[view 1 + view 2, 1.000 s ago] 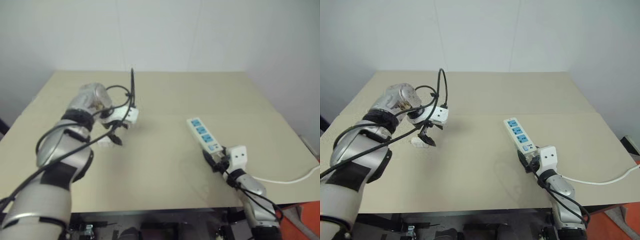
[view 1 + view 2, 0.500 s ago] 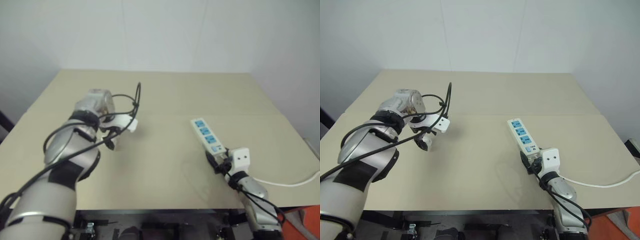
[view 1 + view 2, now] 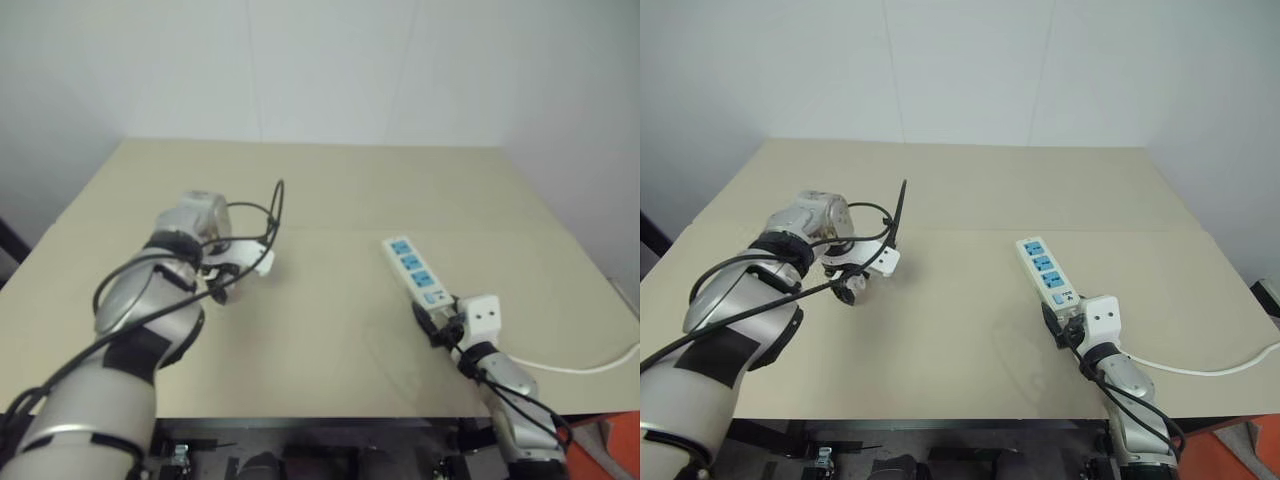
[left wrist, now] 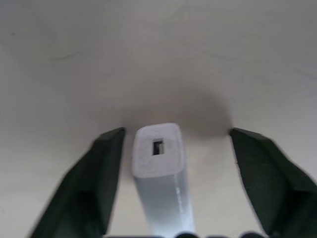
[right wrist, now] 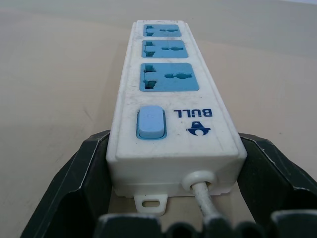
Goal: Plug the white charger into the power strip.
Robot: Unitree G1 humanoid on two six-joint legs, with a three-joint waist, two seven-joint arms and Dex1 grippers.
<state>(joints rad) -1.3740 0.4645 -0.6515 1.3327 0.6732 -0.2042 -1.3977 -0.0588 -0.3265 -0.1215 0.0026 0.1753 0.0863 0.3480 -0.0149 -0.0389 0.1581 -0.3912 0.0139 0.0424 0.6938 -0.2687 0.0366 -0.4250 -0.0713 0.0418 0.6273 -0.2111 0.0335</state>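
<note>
In the head views the white charger (image 4: 158, 158) was hidden behind the left gripper (image 3: 848, 288) and its wrist, so its place on the table (image 3: 960, 190) could not be read there. In the left wrist view the charger's lower body ran off the picture's edge, and neither finger (image 4: 96, 183) touched it yet. The power strip (image 5: 171, 119) ended between the right gripper's (image 5: 173, 198) fingers; whether they pressed its sides was unclear. Its cord (image 3: 1200, 366) left the frame at the right. The small moulded marks beside each socket were too small to read.
</note>
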